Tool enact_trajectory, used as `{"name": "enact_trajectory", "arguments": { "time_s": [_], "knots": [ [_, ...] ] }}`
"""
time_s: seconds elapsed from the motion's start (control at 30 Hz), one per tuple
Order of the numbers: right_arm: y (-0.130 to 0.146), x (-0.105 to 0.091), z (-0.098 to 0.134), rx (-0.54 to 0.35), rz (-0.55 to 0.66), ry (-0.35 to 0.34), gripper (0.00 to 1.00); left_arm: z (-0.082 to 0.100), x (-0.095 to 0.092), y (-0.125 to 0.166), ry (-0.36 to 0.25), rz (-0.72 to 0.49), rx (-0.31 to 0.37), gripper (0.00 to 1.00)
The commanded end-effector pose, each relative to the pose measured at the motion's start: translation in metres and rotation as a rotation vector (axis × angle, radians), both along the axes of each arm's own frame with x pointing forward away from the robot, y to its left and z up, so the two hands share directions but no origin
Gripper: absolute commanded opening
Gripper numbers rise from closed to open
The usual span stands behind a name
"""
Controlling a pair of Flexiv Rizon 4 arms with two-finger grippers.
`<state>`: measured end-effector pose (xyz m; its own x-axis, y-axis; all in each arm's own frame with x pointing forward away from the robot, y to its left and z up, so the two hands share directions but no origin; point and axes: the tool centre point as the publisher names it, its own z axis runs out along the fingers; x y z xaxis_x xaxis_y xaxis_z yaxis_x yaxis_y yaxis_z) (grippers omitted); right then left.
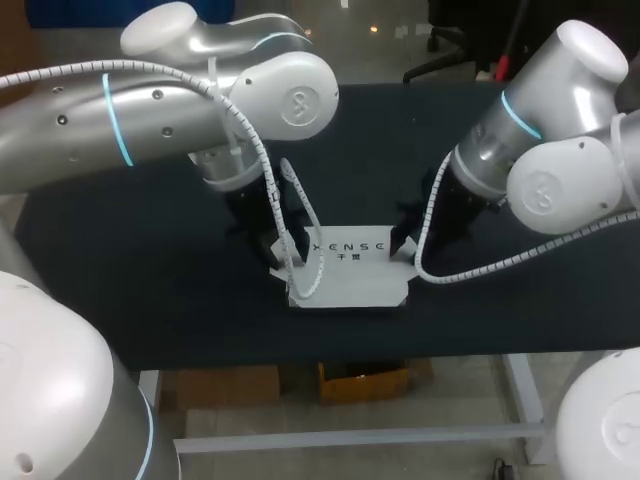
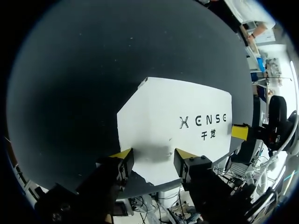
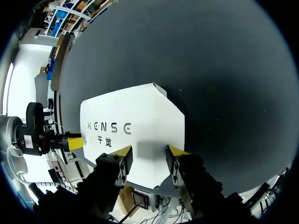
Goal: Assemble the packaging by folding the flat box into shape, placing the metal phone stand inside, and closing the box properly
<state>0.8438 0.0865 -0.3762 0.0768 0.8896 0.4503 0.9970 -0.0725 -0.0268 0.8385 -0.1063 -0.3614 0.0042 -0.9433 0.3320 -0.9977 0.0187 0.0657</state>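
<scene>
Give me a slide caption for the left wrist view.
Left gripper, fingers open, over the near end of the flat white box on the dark table.

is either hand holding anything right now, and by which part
Nothing is held. The left hand and the right hand are both open, each with its tips over one end of the white box, which lies on the table.
</scene>
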Motion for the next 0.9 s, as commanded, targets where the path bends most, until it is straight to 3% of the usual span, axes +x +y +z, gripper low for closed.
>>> {"name": "enact_trajectory", "arguments": {
  "time_s": [0.03, 0.3, 0.9],
  "knots": [
    [0.0021, -0.0022, -0.0063, -0.003, -0.005, -0.007, 0.45, -0.0006, -0.0054, -0.0063, -0.029, 0.007, 0.016, 0.54],
    [0.0006, -0.003, -0.0077, -0.002, -0.01, -0.015, 0.45, -0.001, -0.0036, -0.009, -0.038, 0.002, 0.034, 0.49],
    [-0.0023, -0.0109, -0.0068, 0.005, -0.03, -0.048, 0.46, -0.0081, -0.0047, -0.0097, -0.059, 0.015, 0.038, 0.49]
  ]
}}
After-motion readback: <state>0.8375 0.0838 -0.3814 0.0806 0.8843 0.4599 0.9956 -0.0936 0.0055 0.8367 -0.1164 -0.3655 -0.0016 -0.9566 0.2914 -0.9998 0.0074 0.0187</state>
